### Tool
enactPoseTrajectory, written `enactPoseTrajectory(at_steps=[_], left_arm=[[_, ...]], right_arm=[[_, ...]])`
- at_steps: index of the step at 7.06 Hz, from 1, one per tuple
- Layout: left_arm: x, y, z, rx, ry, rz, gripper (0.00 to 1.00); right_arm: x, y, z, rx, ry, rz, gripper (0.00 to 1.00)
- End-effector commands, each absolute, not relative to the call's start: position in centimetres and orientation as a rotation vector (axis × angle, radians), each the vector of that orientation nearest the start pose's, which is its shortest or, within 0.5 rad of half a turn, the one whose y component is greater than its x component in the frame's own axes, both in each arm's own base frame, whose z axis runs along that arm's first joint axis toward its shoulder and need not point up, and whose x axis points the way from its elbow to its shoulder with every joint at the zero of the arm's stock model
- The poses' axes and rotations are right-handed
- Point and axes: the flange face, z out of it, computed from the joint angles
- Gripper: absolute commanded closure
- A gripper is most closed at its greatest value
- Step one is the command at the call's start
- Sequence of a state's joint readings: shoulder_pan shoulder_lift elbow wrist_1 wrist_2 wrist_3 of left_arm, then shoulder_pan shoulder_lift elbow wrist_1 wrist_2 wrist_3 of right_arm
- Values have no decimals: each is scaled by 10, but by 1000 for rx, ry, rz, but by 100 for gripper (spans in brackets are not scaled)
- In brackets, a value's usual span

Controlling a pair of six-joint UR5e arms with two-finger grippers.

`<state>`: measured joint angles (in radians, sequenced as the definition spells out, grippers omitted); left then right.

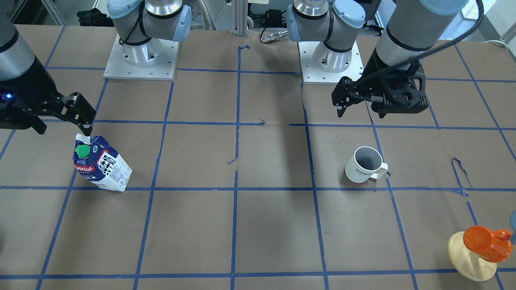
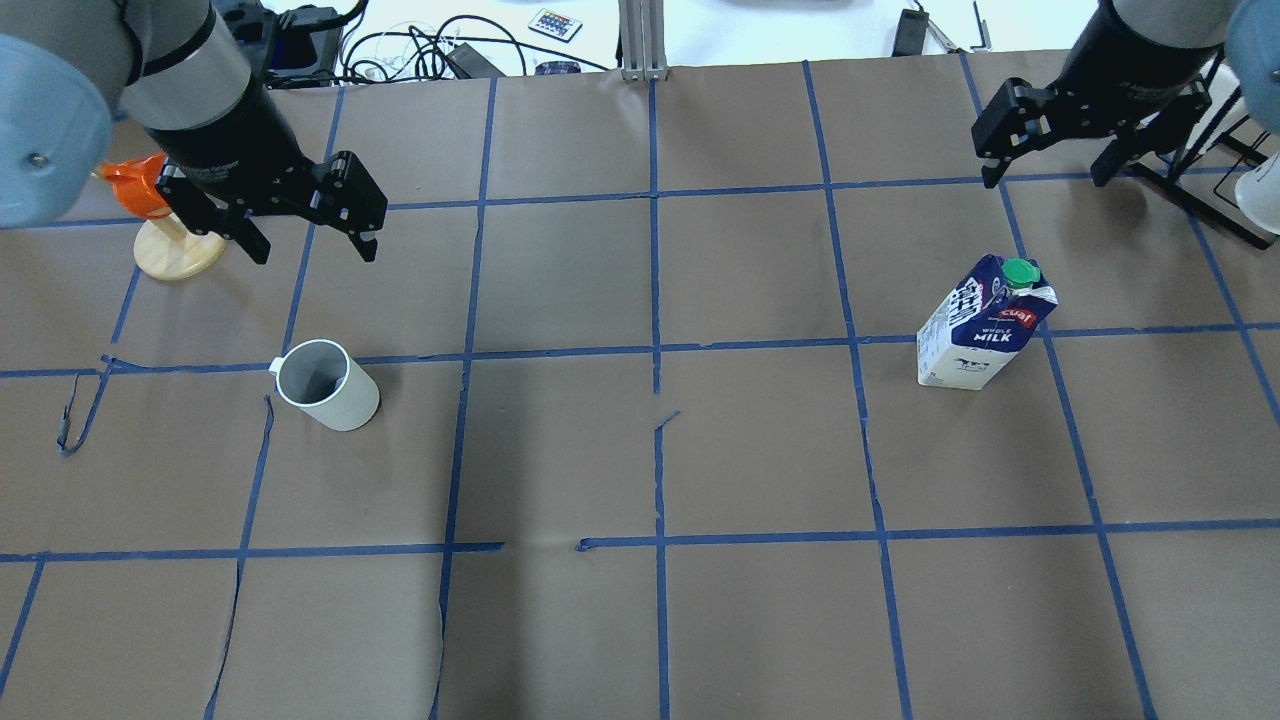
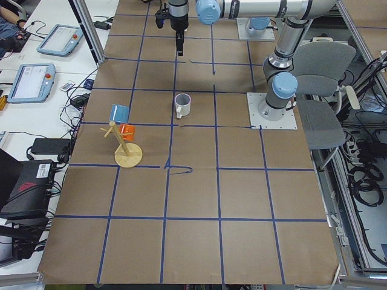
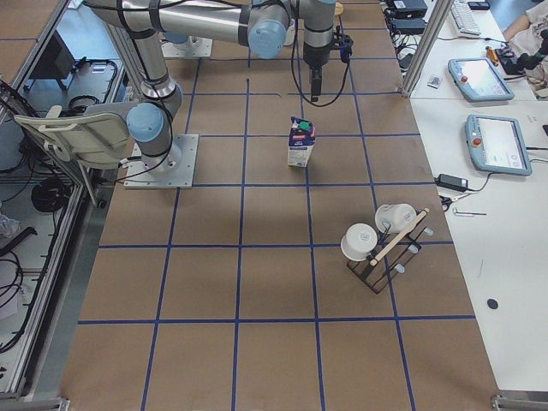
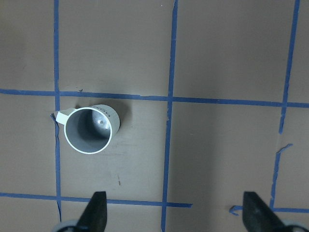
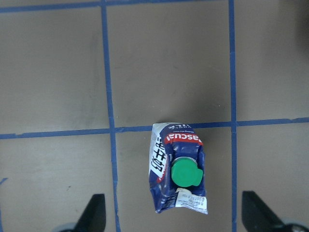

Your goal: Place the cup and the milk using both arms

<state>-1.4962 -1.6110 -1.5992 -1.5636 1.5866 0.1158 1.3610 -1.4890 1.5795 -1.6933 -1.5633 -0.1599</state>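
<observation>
Brown-papered table (image 1: 266,225), blue tape grid. Front-facing view: left gripper (image 1: 360,112) hangs above the table beyond the cup (image 1: 365,165), fingers spread and empty. Right gripper (image 1: 63,128) is likewise open, hanging near the milk (image 1: 102,163). Overhead view: cup and milk stand upright, well apart, cup on the robot's left, milk on its right. Left wrist view: cup below, nearer one finger. Right wrist view: milk below, roughly midway between the fingers, untouched.
</observation>
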Motion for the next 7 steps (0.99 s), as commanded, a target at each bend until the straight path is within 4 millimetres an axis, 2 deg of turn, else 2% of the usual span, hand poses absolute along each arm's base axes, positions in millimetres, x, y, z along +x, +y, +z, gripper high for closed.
enactPoseTrajectory(at_steps=[1, 2, 3, 4, 6, 7], left_arm=[[-65, -519, 367, 279, 3124, 161, 0], [-63, -517, 315, 367, 3112, 117, 0], [-59, -513, 276, 429, 3078, 91, 0], [-56, -513, 261, 438, 3057, 128, 0], [-49, -512, 239, 438, 2991, 226, 0], [-49, -513, 231, 438, 2998, 247, 23]], right_arm=[[-5, -545, 389, 79, 3132, 44, 0], [-3, -542, 373, 98, 3129, -13, 0], [-1, -542, 364, 89, 3128, -12, 0], [-1, -541, 350, 94, 3118, 41, 0], [2, -525, 314, 89, 3099, 155, 0], [2, -525, 311, 82, 3107, 131, 0]])
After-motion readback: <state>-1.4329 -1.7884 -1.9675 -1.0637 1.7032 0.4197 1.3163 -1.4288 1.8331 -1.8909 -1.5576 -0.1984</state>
